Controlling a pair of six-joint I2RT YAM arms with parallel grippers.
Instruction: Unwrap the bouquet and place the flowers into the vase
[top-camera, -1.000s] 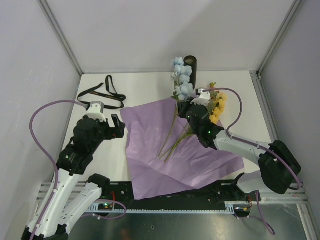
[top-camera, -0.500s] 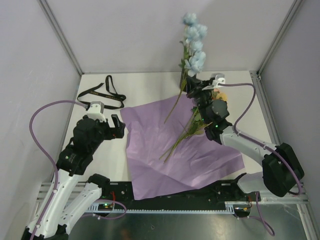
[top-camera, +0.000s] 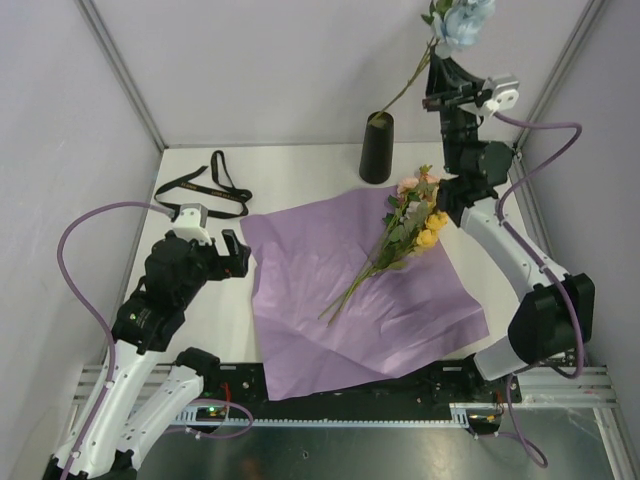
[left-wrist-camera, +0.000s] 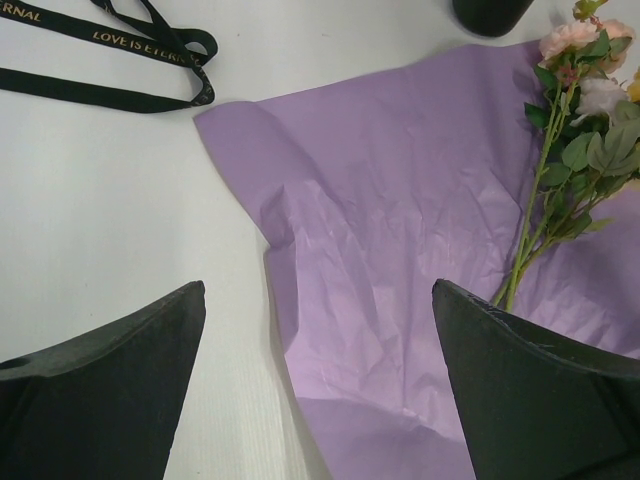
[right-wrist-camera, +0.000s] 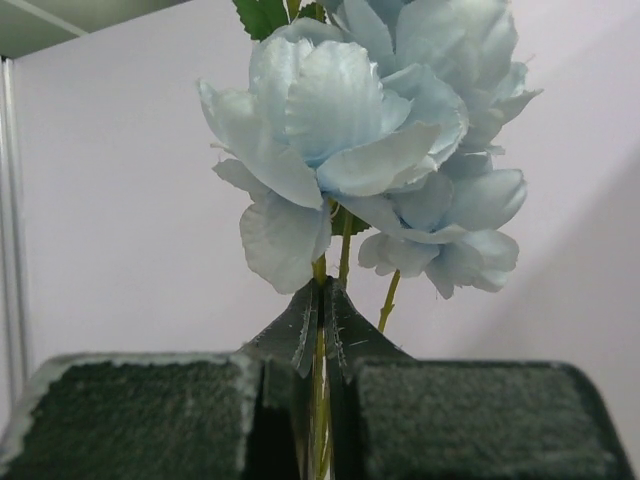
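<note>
- While the pale blue flowers (top-camera: 462, 18) are held high at the upper right of the top view, their thin green stem is pinched between the closed jaws of the right gripper (top-camera: 437, 72).
- From the right wrist, the blooms are seen just above the fingertips, against the back wall.
- The stem slants down and left to the mouth of the vase (top-camera: 377, 148); whether its end is inside cannot be told.
- The vase is stood upright at the upper centre, at the far edge of the table (top-camera: 300, 175).
- The pink and yellow flowers (top-camera: 412, 222) are laid on the purple paper (top-camera: 330, 290) just below and right of the vase, stems pointing to the lower left.
- The paper is spread flat across the centre.
- The black ribbon (top-camera: 212, 186) is left loose at the upper left.
- The left gripper (top-camera: 234, 255) is held with jaws wide apart, nothing between them, over the paper's left edge.
</note>
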